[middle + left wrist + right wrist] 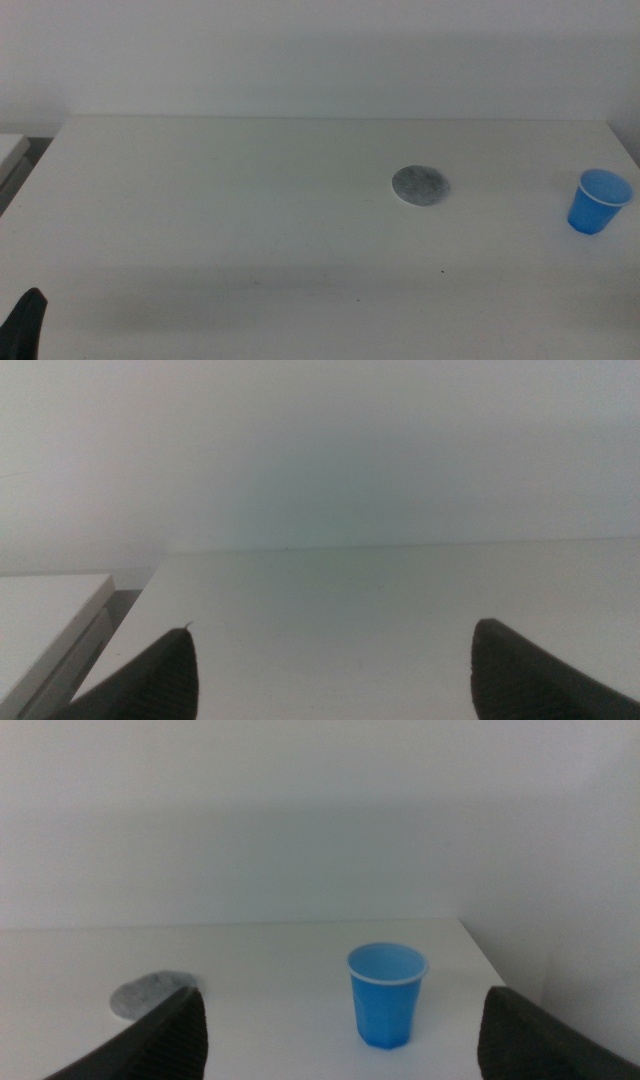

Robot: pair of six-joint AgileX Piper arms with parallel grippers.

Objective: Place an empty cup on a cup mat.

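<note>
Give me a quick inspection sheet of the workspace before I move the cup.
Surface: white table, a few faint dark specks.
Job's things: blue cup upright near the table's right edge, apart from the grey cup mat to its left; mat bare.
Clutter: nothing seen.
Grippers: left gripper waits at the bottom left, jaws open; right gripper faces the cup, jaws open, out of the middle view.
Cables: nothing seen.
Surroundings: plain white wall; white ledge beside the table's left.

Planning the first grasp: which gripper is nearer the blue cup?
Right. The right gripper faces the cup with open fingers, close ahead. The left gripper waits at the table's opposite near corner, cup out of its view.
</note>
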